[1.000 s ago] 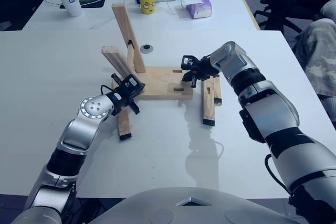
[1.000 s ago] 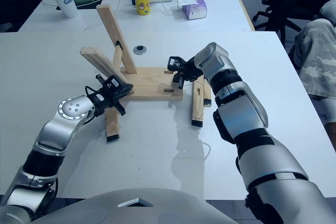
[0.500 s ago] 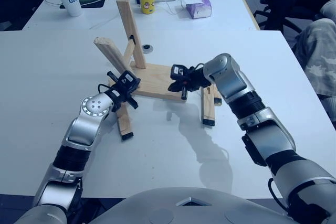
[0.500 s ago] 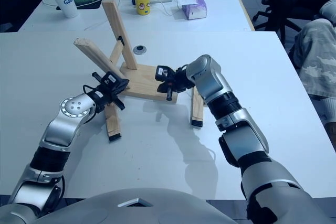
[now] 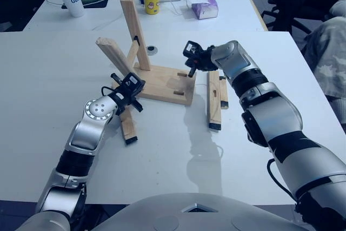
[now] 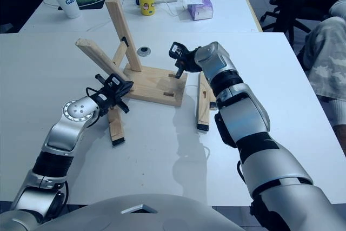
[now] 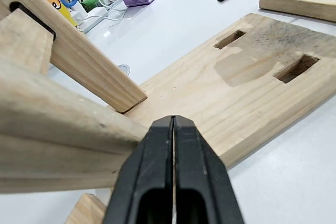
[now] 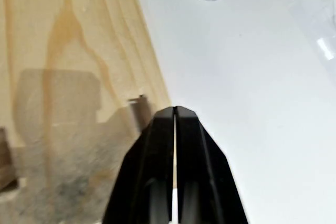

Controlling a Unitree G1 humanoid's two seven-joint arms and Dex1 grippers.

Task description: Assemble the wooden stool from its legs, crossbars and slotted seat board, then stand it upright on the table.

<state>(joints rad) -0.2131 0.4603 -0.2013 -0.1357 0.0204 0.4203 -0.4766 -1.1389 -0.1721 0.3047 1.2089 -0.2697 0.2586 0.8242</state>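
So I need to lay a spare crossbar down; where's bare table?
Bare: the table in front of the seat board, and its left side past the mounted legs. Crowded: right of the board, where loose legs lie.

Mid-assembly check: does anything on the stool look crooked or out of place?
Yes. At the seat board's left end the fitted legs splay apart: the left leg leans far outward, while the far leg stands nearly upright. The right-end slots are empty, with loose legs lying beside them.
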